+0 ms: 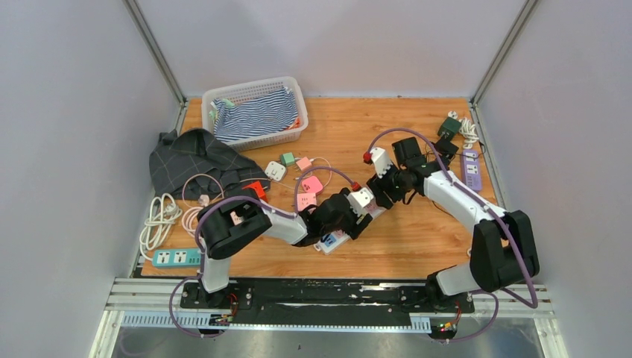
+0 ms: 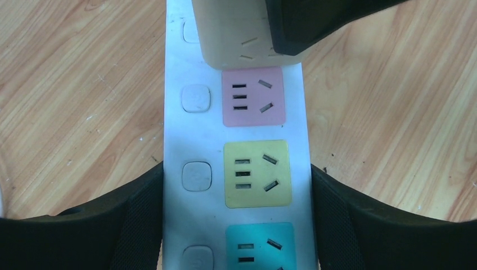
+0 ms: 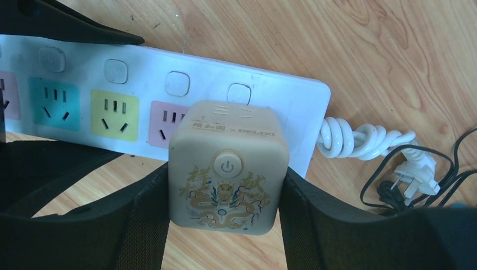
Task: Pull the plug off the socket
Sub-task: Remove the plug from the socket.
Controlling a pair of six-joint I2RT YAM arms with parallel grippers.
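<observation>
1. The task's thing is the beige cube-shaped plug [image 3: 230, 132] (dragon print and round power button on its outer face). It sits in the end socket of the white plastic power strip [image 3: 304, 107], just beyond the pink socket [image 3: 163, 121] on the strip's cord side; no prongs show, so I judge it not yet pulled free.
2. The strip lies flat on the wooden table [image 1: 350, 127]; in the top view its long axis runs slantwise between the two arms; the coiled white cord [image 3: 360, 140] leaves the strip just past the cube.
3. The right tool [image 3: 225, 197] is clenched on the plug; its fingers press the two cube faces that look along the strip's length, one toward the cord, one toward the pink socket.
4. The left tool [image 2: 236, 180] straddles the strip across its width at the yellow socket [image 2: 257, 174], next along from the pink one; both fingers lie against the strip's long edges, so it reads as grasping the strip to pin it down.
5. The coming move turns on this: the plug stands out of the strip's face, at right angles to the strip's long axis; the right arm is the one on it, so the pull should go straight away from that face; a pull slanted along the strip would likely bind the prongs or drag the strip through the left tool's hold.
</observation>
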